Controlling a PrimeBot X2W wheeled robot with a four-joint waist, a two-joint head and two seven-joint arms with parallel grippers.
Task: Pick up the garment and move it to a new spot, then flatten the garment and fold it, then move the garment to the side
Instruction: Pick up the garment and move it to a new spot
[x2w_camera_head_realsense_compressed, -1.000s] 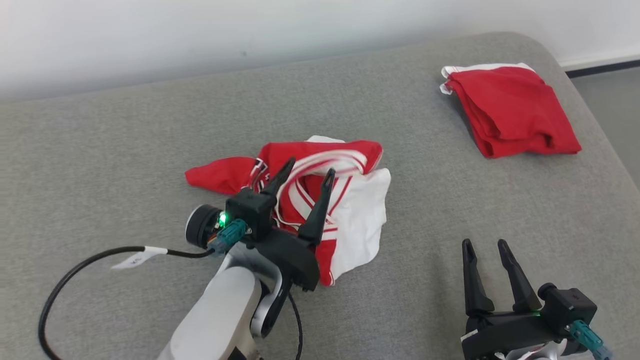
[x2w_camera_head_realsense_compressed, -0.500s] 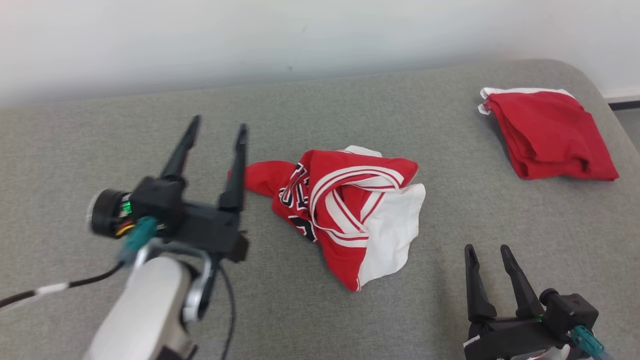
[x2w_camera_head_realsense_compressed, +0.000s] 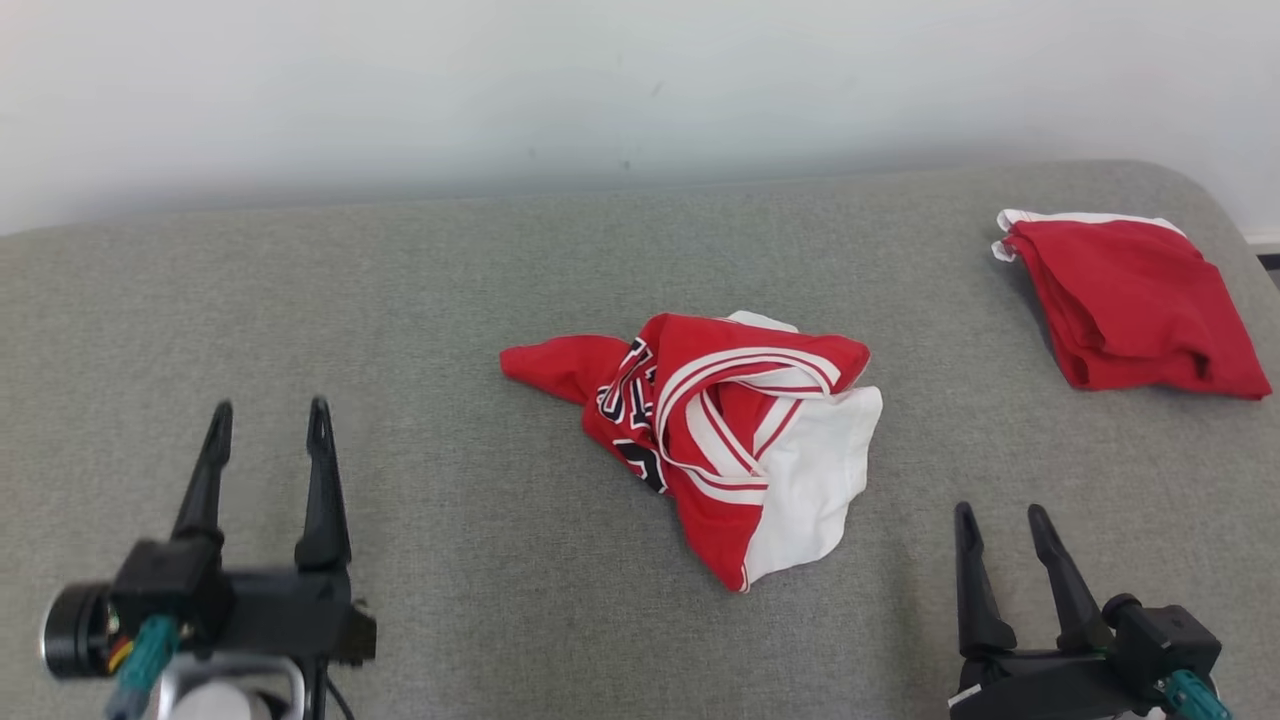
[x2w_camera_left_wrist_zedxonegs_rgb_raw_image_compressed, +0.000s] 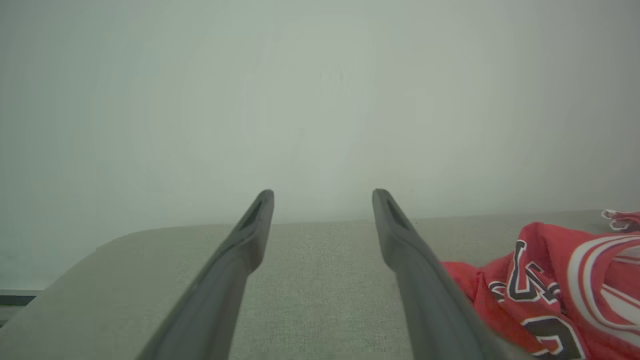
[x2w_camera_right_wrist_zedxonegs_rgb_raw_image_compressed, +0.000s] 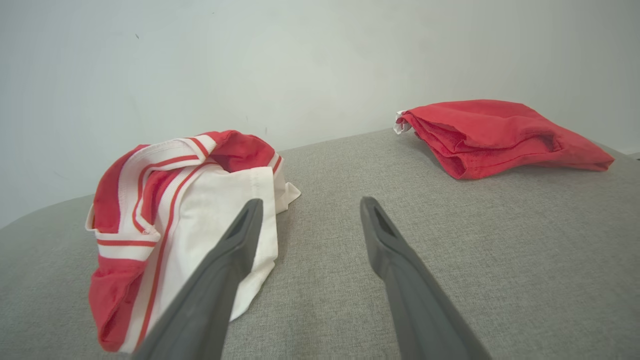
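Note:
A crumpled red and white garment (x2w_camera_head_realsense_compressed: 725, 430) with black lettering lies in a heap at the middle of the grey padded surface; it also shows as the garment (x2w_camera_left_wrist_zedxonegs_rgb_raw_image_compressed: 555, 285) at the lower right of the left wrist view and the garment (x2w_camera_right_wrist_zedxonegs_rgb_raw_image_compressed: 170, 220) at the left of the right wrist view. My left gripper (x2w_camera_head_realsense_compressed: 268, 425) stands open at the lower left, well apart from the heap, nothing between its fingers. My right gripper (x2w_camera_head_realsense_compressed: 1003, 515) stands open at the lower right, just right of the garment's white part, holding nothing. The left gripper (x2w_camera_left_wrist_zedxonegs_rgb_raw_image_compressed: 322, 195) and right gripper (x2w_camera_right_wrist_zedxonegs_rgb_raw_image_compressed: 310, 202) show spread fingers.
A second red garment (x2w_camera_head_realsense_compressed: 1135, 300), folded, lies at the far right of the grey surface (x2w_camera_head_realsense_compressed: 400, 300), near its rounded edge; the same folded garment (x2w_camera_right_wrist_zedxonegs_rgb_raw_image_compressed: 500, 135) sits ahead and right in the right wrist view. A pale wall (x2w_camera_head_realsense_compressed: 600, 80) runs behind the surface.
My left gripper has pulled back from over the crumpled garment to the lower left, leaving it on the surface. The head camera has shifted too. The right gripper has stayed put.

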